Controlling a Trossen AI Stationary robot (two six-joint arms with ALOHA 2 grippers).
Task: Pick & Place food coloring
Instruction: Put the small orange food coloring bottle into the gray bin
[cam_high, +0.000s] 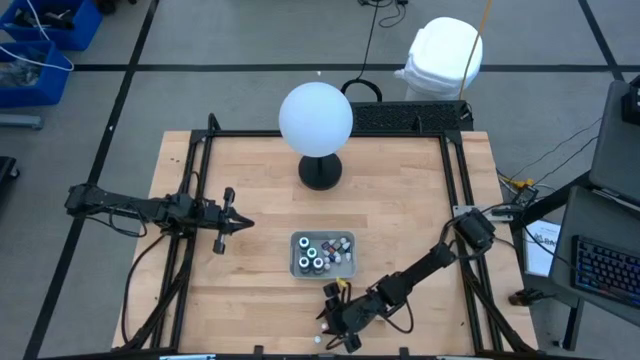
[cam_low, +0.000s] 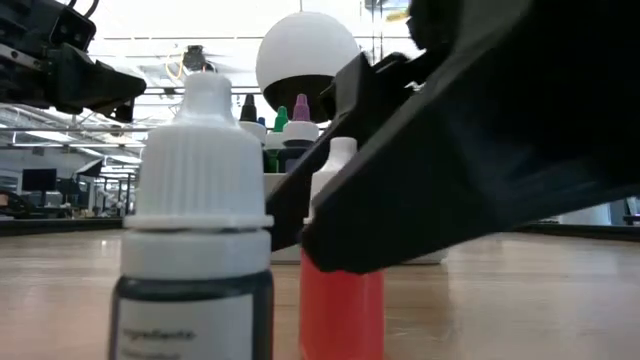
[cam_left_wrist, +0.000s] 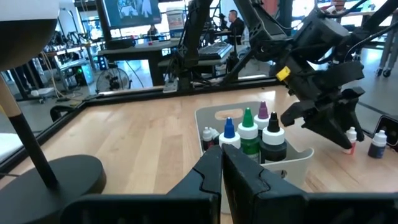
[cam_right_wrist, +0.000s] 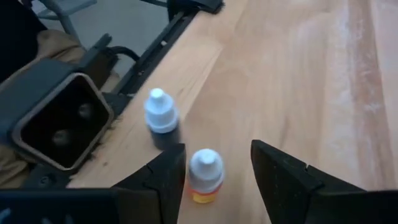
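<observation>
At the table's near edge your right gripper hangs, fingers spread around a small white-capped red bottle, a dark one beside it. Farther, more bottles fill the grey tray; your left gripper waits, fingers pressed together.

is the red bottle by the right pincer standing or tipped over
Standing: the red bottle sits upright on the table, white cap up, between the open right pincer's fingers.
</observation>
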